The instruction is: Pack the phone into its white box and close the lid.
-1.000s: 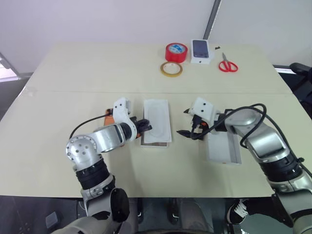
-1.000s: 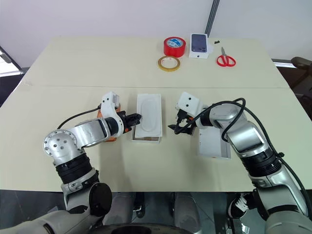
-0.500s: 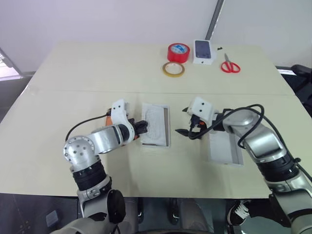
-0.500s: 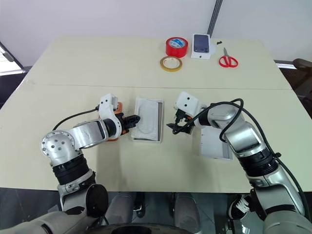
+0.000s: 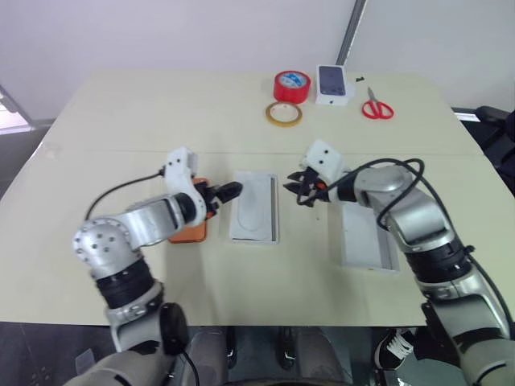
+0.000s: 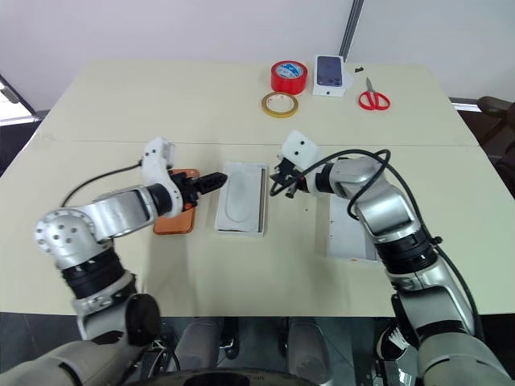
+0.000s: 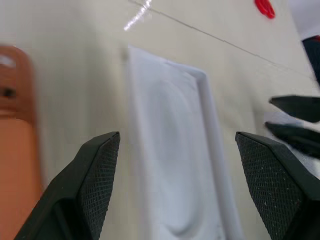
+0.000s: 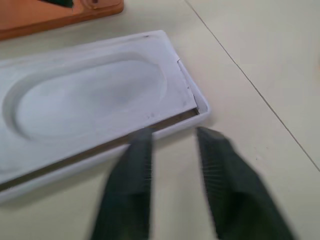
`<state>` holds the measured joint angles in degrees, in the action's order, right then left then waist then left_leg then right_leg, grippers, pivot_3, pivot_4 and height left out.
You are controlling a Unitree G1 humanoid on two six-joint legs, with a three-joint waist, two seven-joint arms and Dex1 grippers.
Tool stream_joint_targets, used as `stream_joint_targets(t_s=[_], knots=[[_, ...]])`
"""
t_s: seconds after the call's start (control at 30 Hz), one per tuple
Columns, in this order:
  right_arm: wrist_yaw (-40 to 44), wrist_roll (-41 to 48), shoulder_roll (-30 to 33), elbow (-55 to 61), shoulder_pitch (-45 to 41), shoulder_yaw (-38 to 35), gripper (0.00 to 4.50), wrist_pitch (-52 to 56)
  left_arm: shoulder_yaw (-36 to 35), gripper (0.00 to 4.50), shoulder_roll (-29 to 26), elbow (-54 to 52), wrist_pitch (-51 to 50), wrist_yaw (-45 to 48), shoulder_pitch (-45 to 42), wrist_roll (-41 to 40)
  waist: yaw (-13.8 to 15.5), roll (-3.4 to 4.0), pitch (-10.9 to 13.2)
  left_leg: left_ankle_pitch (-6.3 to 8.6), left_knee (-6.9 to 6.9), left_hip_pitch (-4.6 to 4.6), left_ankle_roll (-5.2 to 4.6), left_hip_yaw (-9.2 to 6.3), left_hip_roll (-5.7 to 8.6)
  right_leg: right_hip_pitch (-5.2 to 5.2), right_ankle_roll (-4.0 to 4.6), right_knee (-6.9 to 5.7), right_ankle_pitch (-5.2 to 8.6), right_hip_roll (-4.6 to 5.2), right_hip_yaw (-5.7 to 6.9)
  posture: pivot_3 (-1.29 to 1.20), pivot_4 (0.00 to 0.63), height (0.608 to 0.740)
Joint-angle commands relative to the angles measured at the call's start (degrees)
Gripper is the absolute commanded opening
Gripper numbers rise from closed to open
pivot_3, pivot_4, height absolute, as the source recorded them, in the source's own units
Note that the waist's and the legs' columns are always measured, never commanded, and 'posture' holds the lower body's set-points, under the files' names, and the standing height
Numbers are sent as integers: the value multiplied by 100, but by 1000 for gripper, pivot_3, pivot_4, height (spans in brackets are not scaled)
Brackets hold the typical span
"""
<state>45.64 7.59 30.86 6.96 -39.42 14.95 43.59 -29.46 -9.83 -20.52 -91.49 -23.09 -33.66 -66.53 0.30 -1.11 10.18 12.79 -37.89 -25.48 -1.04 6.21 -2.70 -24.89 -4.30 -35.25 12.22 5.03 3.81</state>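
Note:
The white box [image 5: 256,211] lies flat at mid-table with its moulded white insert [image 8: 85,95] resting inside, oval recess up. The orange phone [image 5: 188,230] lies face down just left of the box. To the right, under my right forearm, the lid [image 5: 366,240] rests with its plain white inside up. My left gripper [image 5: 228,191] hovers open between phone and box, with nothing between its fingers. My right gripper [image 5: 298,191] hangs at the box's far right corner. Its fingers [image 8: 137,165] are blurred, drawn close together and empty.
At the table's far edge stand a red tape roll [image 5: 292,85], a tan tape ring [image 5: 283,113], a small white box printed with a dark phone [image 5: 334,84] and red scissors [image 5: 376,106]. A seam crosses the table behind the box.
My left gripper let go of the insert, opened and drew back left and up, uncovering the phone. The insert settled into the box. My right gripper moved toward the box and closed.

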Motion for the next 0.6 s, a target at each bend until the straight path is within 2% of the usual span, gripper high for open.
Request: stream_joint_targets(t_s=[0.03,0.17,0.3,0.4,0.6], knots=[[-365,-30,-469,47,-372,92,106,337,588,3871,-1122,-518,578,1066,380,458,-37,4,-1,-2,3,0,3,1,-1,-3,0,-3,0,0,0,0,150,740],[-996,-225,-1212,-505,-718,202,106,623,1343,3871,-2625,-1026,2121,2911,1395,1407,-120,3,-2,-4,29,-1,42,11,-3,-27,8,-10,-4,11,-3,0,150,740],[-1329,-455,-1631,-1016,-898,427,106,584,1557,3871,-3441,-1185,3349,4325,2324,2024,-110,3,-3,-17,77,-4,67,20,3,-54,19,3,-9,39,-5,0,150,740],[-1525,-682,-1869,-1353,-976,670,106,486,1546,3871,-3770,-1227,3899,5063,2847,2255,-154,5,-3,-18,92,-16,71,24,1,-75,21,8,-9,44,-11,0,150,740],[-1625,-1026,-1979,-1600,-980,991,106,377,1397,3871,-3911,-1369,4370,5751,3427,2355,-160,8,-3,-26,87,-96,81,28,0,-160,29,-6,-15,45,-18,0,150,740]])
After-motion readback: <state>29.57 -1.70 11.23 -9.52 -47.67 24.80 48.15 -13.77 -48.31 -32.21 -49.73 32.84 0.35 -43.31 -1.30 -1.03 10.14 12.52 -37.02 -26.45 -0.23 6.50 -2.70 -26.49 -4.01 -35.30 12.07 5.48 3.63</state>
